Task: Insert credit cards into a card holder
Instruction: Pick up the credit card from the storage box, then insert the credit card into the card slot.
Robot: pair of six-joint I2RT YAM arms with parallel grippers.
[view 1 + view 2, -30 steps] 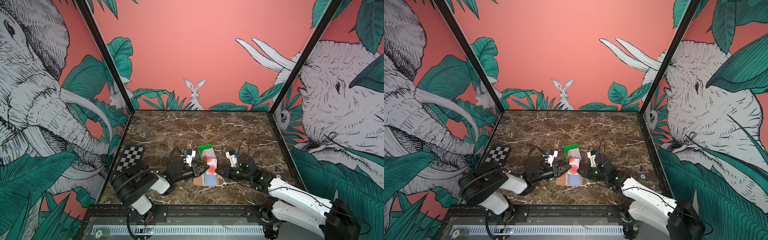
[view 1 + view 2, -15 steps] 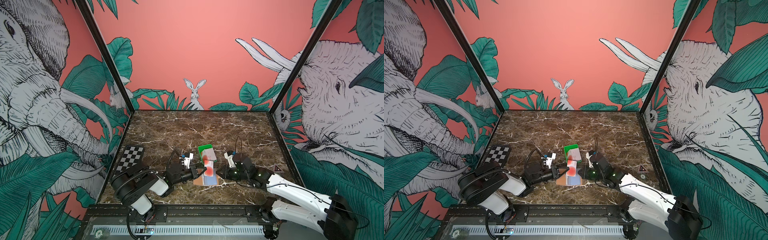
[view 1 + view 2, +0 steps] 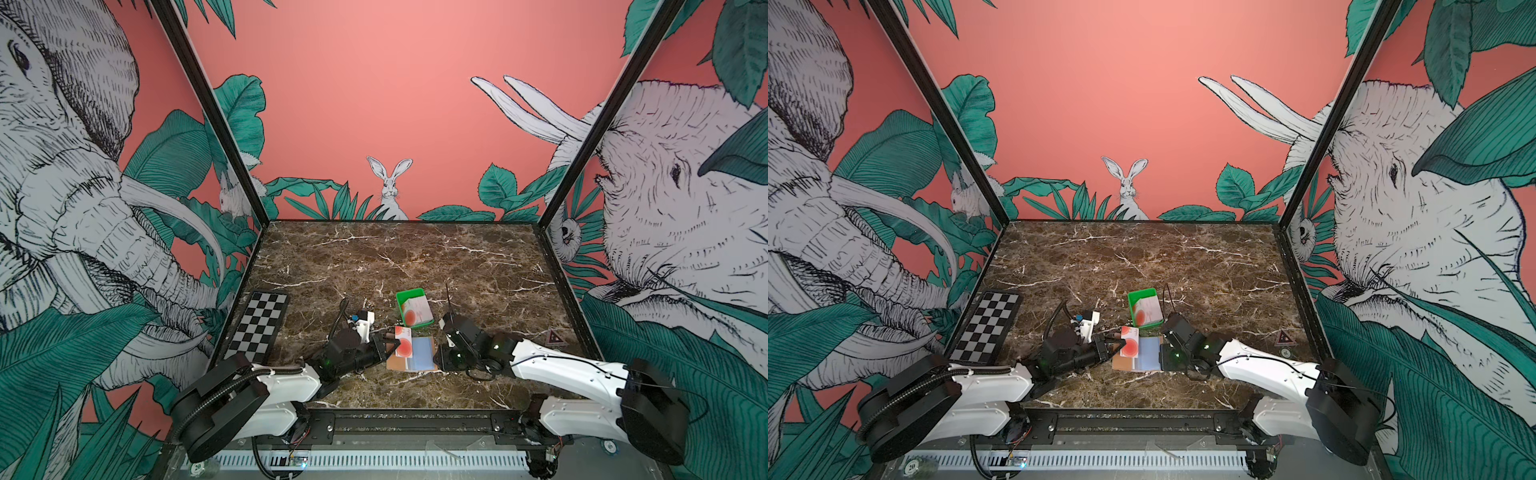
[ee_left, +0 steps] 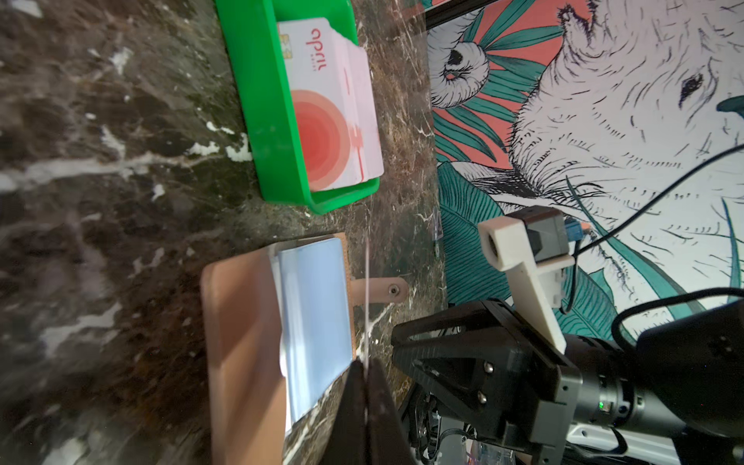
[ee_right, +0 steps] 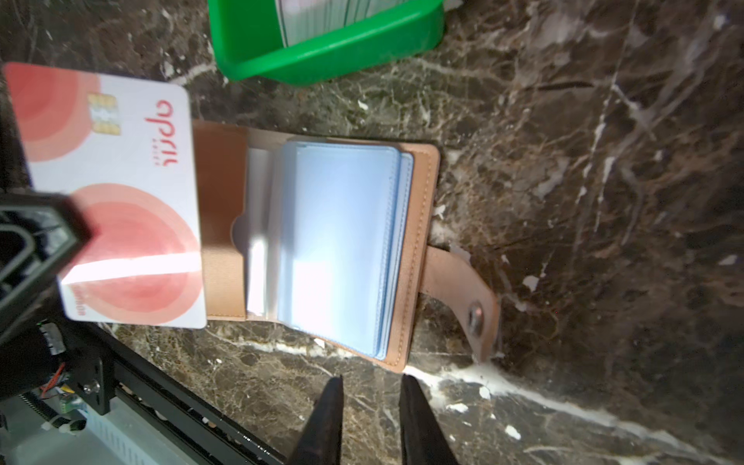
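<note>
In both top views the holder [image 3: 395, 365] [image 3: 1121, 363] lies open on the marble [image 3: 374, 266], lower centre of the frame. The left gripper [image 4: 365, 362] is clamped on a white card [image 5: 120, 193] over the holder's left side. The right gripper [image 5: 372, 380] stands slightly parted and empty, just beside the holder. More cards [image 3: 417, 311] sit in the tray [image 3: 400, 296] behind.
</note>
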